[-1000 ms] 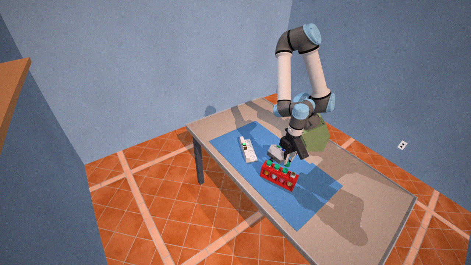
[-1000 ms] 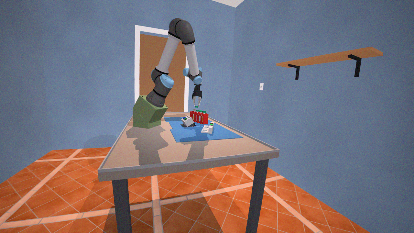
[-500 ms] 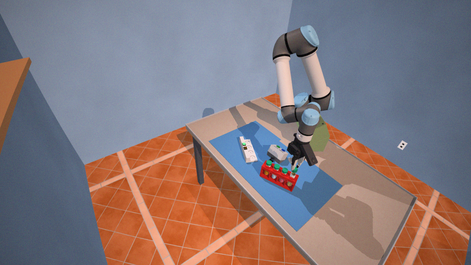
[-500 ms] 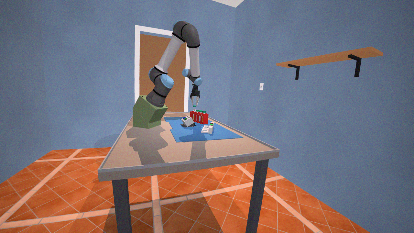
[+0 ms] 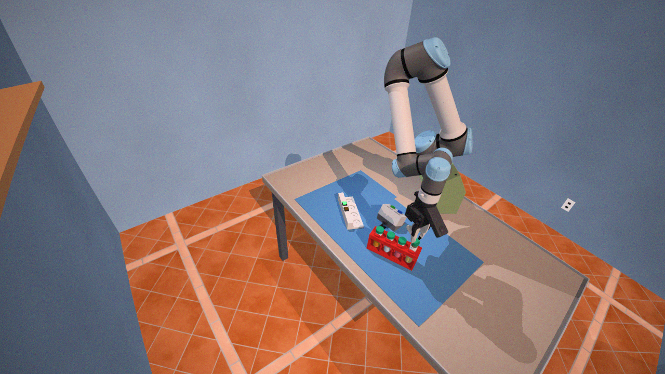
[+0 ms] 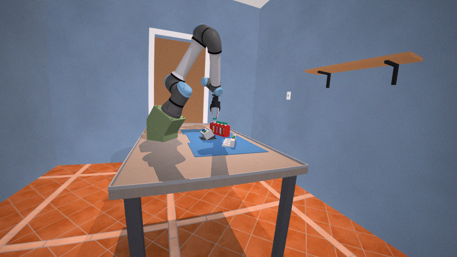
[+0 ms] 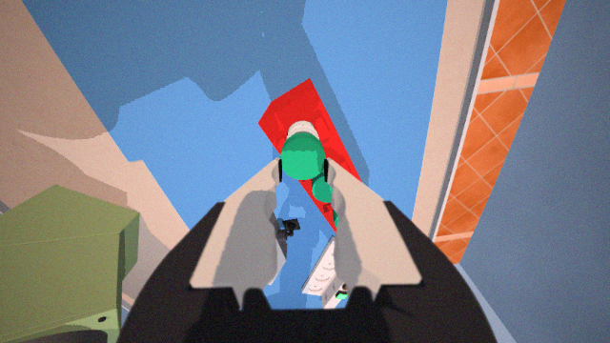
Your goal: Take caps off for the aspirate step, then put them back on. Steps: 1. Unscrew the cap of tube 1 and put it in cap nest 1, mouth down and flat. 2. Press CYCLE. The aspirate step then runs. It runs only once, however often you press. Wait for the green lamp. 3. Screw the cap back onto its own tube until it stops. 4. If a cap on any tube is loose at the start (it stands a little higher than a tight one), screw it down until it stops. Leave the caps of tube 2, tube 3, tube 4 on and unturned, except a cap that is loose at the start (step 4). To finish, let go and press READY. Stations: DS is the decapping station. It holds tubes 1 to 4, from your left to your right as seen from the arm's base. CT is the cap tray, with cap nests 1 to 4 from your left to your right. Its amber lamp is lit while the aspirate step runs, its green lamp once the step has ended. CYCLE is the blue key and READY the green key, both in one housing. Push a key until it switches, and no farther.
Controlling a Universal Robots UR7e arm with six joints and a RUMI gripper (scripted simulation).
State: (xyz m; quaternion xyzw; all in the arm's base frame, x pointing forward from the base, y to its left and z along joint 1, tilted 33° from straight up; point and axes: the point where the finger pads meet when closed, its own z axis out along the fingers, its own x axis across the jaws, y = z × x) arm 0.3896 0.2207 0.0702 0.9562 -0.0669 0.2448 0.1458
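Green plastic, a screw cap (image 5: 415,243) (image 6: 214,119) (image 7: 303,154) is pinched between the fingertips of my gripper (image 5: 416,240) (image 6: 214,117) (image 7: 302,160), directly over tube 1's white neck (image 5: 413,248) (image 7: 302,127). It sits higher than its three capped neighbours; whether it touches the neck, I cannot tell.

Below stands the red rack (image 5: 416,257) (image 6: 226,131) (image 7: 286,107) with four upright tubes. Counted from the arm's left, they show yellowish contents in tube 1 (image 5: 408,258), pink in tube 2 (image 5: 397,254), something pale in tube 3 (image 5: 386,249) and orange in tube 4 (image 5: 376,243).

Beside the rack, the grey key box (image 5: 389,217) (image 6: 208,134) leans on its stand, blue key (image 5: 399,211) and green key (image 5: 393,206) facing up. Farther along the blue mat (image 5: 418,302) (image 6: 249,150) (image 7: 391,48) lies the white cap tray (image 5: 353,226) (image 6: 227,144) (image 7: 319,272), its green lamp (image 5: 344,203) lit and its amber lamp (image 5: 346,209) dark.

Only my top view separates the tubes' colours clearly. The wrist view alone looks down on the cap's round top, a finger at either side; the tray is partly hidden there behind one finger. The brown door (image 6: 166,57) behind the arm appears solely in the exterior view.

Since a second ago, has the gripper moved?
Yes: the gripper moved away from the key housing, over the red rack's end tube.
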